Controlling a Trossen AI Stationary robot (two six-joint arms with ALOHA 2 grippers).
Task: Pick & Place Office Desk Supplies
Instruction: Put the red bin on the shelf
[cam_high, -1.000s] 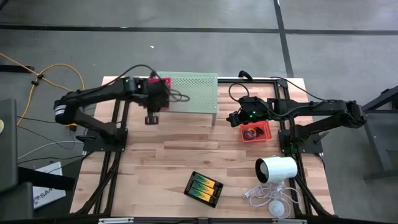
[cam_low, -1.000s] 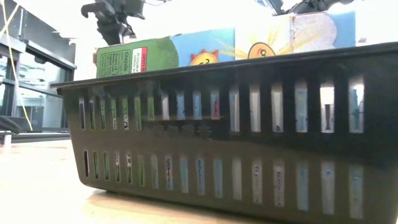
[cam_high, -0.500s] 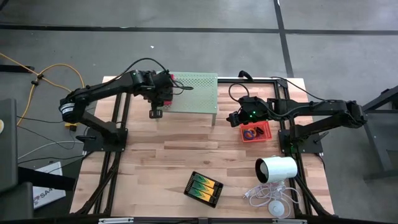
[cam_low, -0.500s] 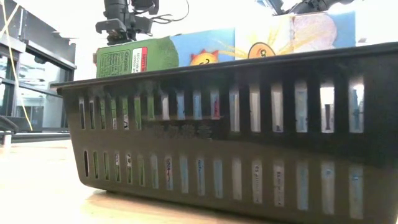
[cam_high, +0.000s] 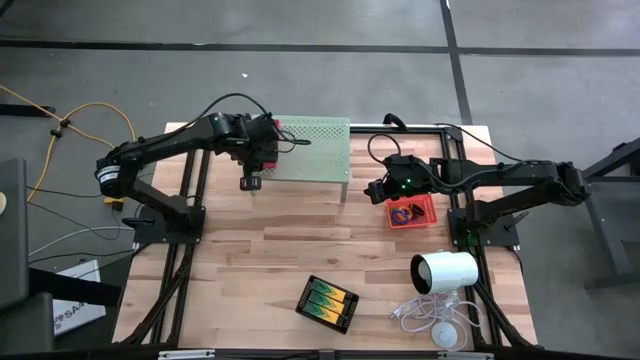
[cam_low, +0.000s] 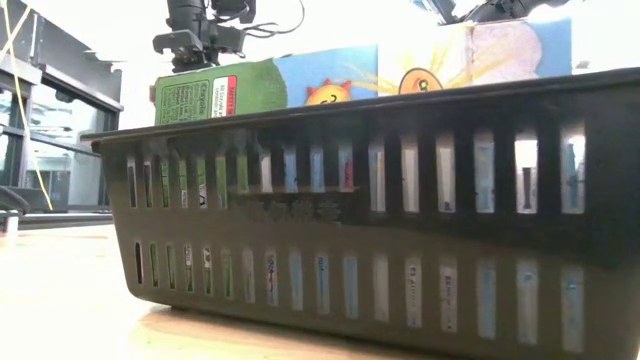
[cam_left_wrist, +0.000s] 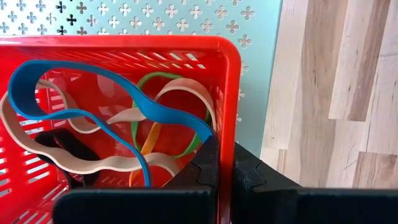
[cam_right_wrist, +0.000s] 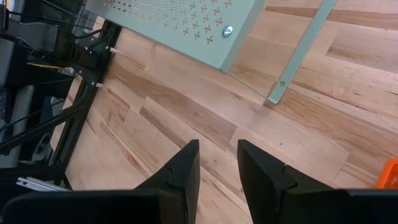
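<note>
Green perforated stand (cam_high: 312, 148) sits directly beneath the red tray (cam_left_wrist: 124, 112).

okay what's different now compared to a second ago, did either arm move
The left gripper, shut on the red tray, shifted slightly at the green stand's left end, then held. The right gripper, orange tray and black tray stayed put.

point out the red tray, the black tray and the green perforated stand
red tray (cam_left_wrist: 231, 99), left wrist view, on its rim
black tray (cam_high: 328, 304), high view, on its middle
green perforated stand (cam_high: 315, 150), high view, on its top plate
</note>
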